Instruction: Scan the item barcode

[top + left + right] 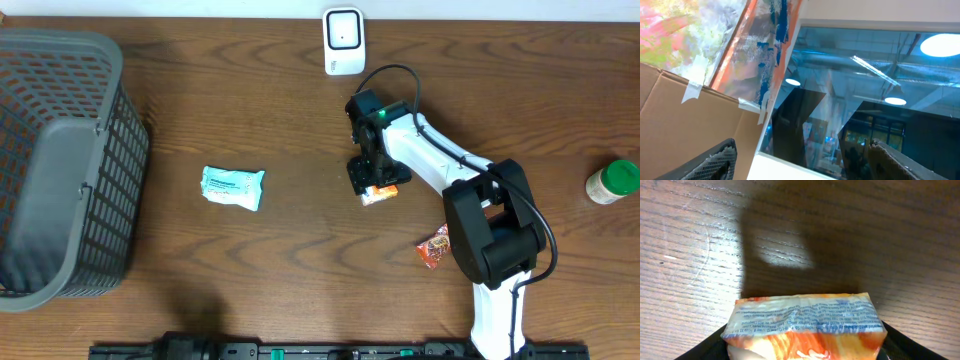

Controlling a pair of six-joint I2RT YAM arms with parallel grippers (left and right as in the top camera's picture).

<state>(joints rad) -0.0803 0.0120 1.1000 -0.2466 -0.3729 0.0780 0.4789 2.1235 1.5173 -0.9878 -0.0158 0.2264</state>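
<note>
Jaws of the right gripper (371,184) straddle the orange packet (805,327), grip unclear; scanner (343,40) beyond, red packet (434,246) nearby.

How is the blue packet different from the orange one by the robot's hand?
The blue packet is teal and white; the orange packet is orange and white. The blue packet lies alone; the orange packet sits between the right gripper's fingers. Both are small sealed wrappers.

The wooden table (250,270) bore a grey basket (125,170) at nine o'clock, a white scanner (343,40) at twelve, a green-lidded jar (613,182) at three, a red packet (434,247) at four, and a teal packet (233,187) and an orange packet (380,194) near centre.
</note>
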